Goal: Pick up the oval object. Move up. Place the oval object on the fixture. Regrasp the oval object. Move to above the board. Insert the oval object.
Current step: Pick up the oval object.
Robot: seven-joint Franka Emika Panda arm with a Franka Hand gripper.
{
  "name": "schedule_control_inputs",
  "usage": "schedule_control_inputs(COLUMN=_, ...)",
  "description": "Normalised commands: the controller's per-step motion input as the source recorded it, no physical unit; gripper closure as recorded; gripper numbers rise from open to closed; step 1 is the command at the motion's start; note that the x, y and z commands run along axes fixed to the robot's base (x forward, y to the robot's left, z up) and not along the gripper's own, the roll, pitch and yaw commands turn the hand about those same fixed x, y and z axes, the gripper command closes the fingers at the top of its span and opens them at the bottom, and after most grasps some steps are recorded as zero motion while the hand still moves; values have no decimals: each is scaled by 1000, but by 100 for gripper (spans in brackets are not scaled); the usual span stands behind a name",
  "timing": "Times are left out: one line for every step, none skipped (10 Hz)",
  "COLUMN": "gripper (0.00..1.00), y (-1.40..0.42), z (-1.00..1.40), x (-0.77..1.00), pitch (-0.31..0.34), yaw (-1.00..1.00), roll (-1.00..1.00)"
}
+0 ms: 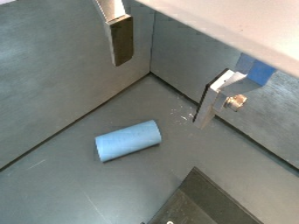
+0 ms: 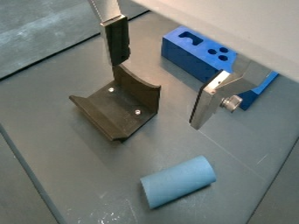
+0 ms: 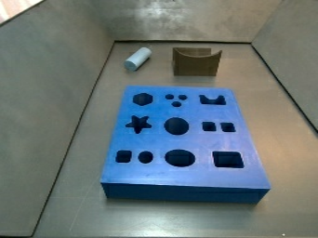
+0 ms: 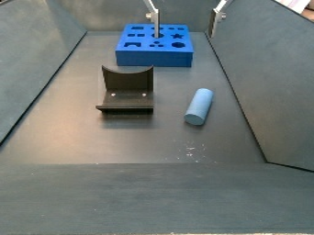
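Claw (image 2: 158, 83) wide, empty, above oval object (image 2: 179, 182) beside fixture (image 2: 118, 108); no legible writing.

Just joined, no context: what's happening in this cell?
Nothing is being handled yet. The end effector hangs open above the floor, holding nothing. The pale blue oval peg lies on its side on the floor beside the dark fixture, not touching it. The blue board with its shaped holes sits apart, and its oval hole looks empty. The pick-up has not begun.
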Motion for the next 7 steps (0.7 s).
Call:
schedule_control_inputs(gripper=0, y=-43, z=-166, x=49, pitch=0, yaw=-409, roll=-44)
schedule_control_inputs(gripper=0, y=-189, z=-309, x=120, pitch=0, yaw=-854, roll=0)
schedule_control_inputs(gripper=0, y=-166, z=-391, x=0, pitch=-19, yaw=-977, roll=0)
schedule_control_inputs(gripper=0, y=-146, z=-471, x=0, pitch=-53, yaw=-969, roll=0)
schedule_control_inputs(gripper=0, y=-140, z=-523, x=0, pitch=-37, yaw=-951, roll=-6)
schedule_control_inputs(gripper=0, y=-129, z=-597, x=-11, pitch=-9, yaw=-917, roll=-26)
schedule_control_inputs(gripper=0, y=0, z=-83, x=26, pitch=0, yaw=-23, roll=-69)
